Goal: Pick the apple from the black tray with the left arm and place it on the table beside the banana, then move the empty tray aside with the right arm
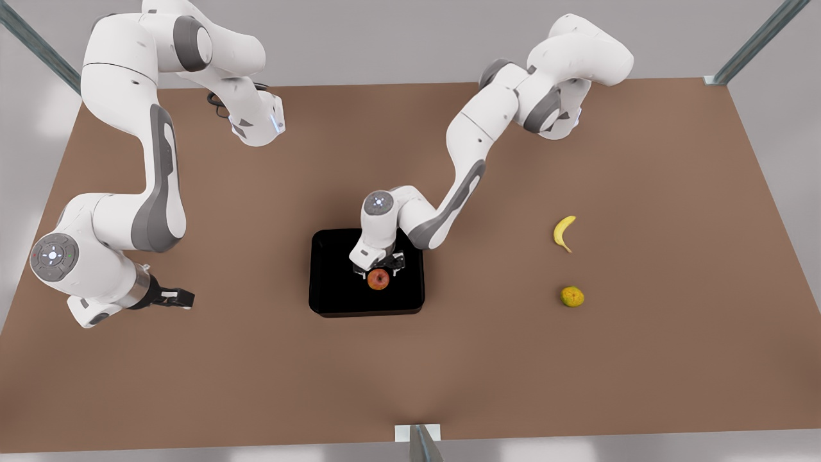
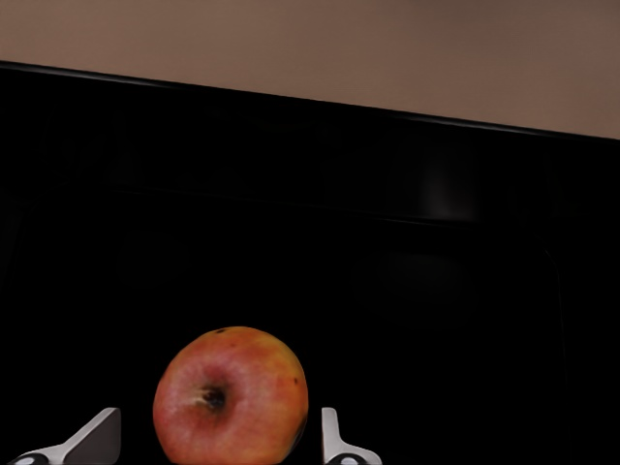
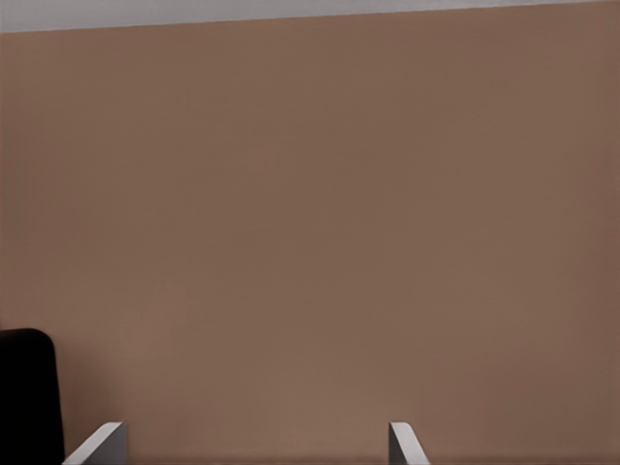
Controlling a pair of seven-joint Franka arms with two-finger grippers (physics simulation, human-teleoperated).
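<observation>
reaching down over the black tray point(image 1: 333, 282), the left gripper point(image 1: 380, 269) sits directly above the apple point(image 1: 378, 279); in the left wrist view its fingertips point(image 2: 92, 438) stand apart on either side of the apple point(image 2: 231, 395), not yet pressed against it; the apple rests on the tray floor point(image 2: 387, 242), stem dimple facing the camera, toward the tray's side nearer the front view's right; the tray lies on the table point(image 1: 256, 359) near its middle; the banana point(image 1: 563, 232) lies on the table well apart from the tray, toward the front view's right, with a round yellow-green fruit point(image 1: 572, 296) near it; the right gripper point(image 1: 173, 298) waits high over the table at the front view's left, fingers point(image 3: 97, 446) spread with nothing between them; a corner of the tray point(image 3: 27, 397) shows beside them in the right wrist view.
</observation>
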